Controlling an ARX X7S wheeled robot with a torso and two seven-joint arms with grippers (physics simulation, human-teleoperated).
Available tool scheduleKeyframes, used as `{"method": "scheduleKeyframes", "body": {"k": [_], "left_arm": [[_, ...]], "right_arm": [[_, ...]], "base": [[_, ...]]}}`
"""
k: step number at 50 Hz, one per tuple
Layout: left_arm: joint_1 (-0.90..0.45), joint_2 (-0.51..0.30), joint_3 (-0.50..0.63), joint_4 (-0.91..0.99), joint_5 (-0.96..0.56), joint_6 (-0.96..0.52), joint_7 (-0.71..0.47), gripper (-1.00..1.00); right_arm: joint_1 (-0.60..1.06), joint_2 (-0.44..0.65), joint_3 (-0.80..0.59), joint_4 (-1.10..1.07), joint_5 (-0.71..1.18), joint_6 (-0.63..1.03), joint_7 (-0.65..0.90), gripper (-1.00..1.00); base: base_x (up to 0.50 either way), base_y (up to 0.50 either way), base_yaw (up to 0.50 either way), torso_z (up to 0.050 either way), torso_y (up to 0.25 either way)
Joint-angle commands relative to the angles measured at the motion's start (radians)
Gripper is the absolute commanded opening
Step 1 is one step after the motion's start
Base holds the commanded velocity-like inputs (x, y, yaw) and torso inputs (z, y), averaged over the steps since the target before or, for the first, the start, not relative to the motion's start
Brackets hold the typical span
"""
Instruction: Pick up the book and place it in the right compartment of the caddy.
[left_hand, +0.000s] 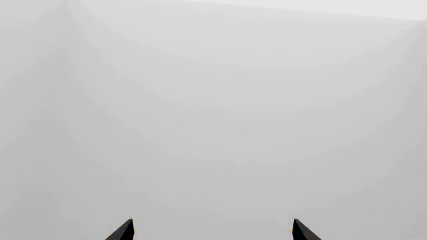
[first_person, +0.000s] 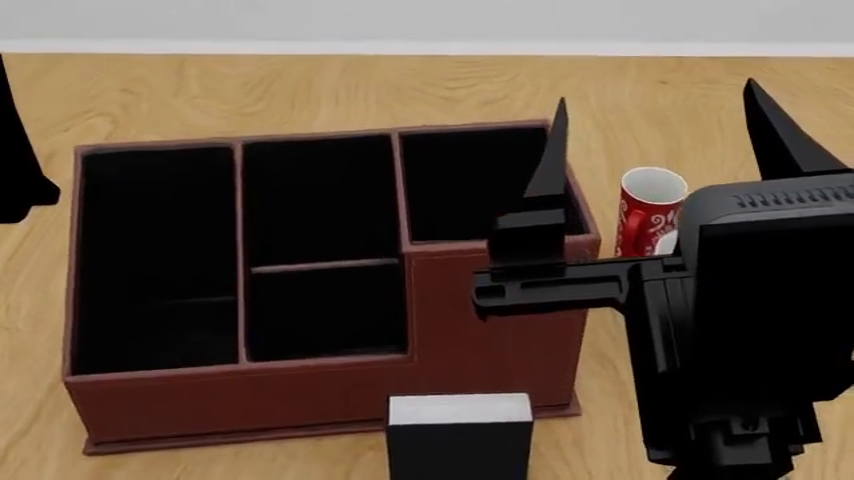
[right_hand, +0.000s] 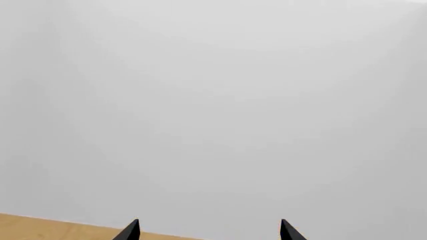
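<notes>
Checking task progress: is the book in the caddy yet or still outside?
Outside. The book stands on the table in front of the caddy, and the right compartment shows only black lining.

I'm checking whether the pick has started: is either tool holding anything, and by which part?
Nothing is held. The right tool is open and points up, empty; the left tool is open on blank wall. The book stands untouched before the caddy.

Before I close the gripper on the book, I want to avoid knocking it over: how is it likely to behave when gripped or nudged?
The book stands upright in front of the caddy, so a sideways nudge could tip it. Its thick block shape suggests it is stiff, not floppy. The smooth black cover may be somewhat slippery.
</notes>
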Motion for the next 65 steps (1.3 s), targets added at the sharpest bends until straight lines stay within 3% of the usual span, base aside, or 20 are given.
{"method": "scheduleKeyframes", "body": {"k": [1,22,29,51,56,59,65], "left_arm": [[0.002,-0.004,-0.005,0.0,-0.012,0.003,-0.006,1.0],[0.008,-0.023,0.011,0.011,-0.016,0.039,-0.009,1.0],[0.013,-0.071,0.084,0.026,0.043,0.08,-0.01,1.0],[-0.005,-0.058,0.044,0.042,-0.007,0.068,-0.024,1.0],[-0.022,-0.065,0.037,0.051,-0.013,0.06,-0.032,1.0],[-0.031,-0.068,0.03,0.05,-0.017,0.057,-0.034,1.0],[-0.057,-0.075,0.015,0.043,-0.028,0.054,-0.035,1.0]], "right_arm": [[-0.002,0.002,-0.01,0.009,0.003,-0.01,0.007,1.0],[-0.02,0.011,0.002,0.006,0.015,-0.034,0.012,1.0],[-0.022,0.015,0.006,-0.002,0.022,-0.036,0.012,1.0],[-0.006,0.027,0.016,-0.018,0.042,-0.019,0.022,1.0],[0.031,0.035,0.03,-0.026,0.069,0.022,0.009,1.0],[0.087,0.093,-0.009,-0.031,0.064,0.057,-0.004,1.0],[0.262,0.115,0.1,-0.01,0.23,0.24,-0.145,1.0]], "base": [[0.28,0.0,0.0,0.0,0.0],[0.23,0.0,0.0,0.0,0.001],[0.0,0.0,0.0,0.0,-0.011],[0.0,0.0,0.0,0.0,-0.237],[0.0,0.0,0.0,0.0,0.0],[0.0,0.0,0.0,0.0,0.0],[0.0,0.0,0.0,0.0,0.0]]}}
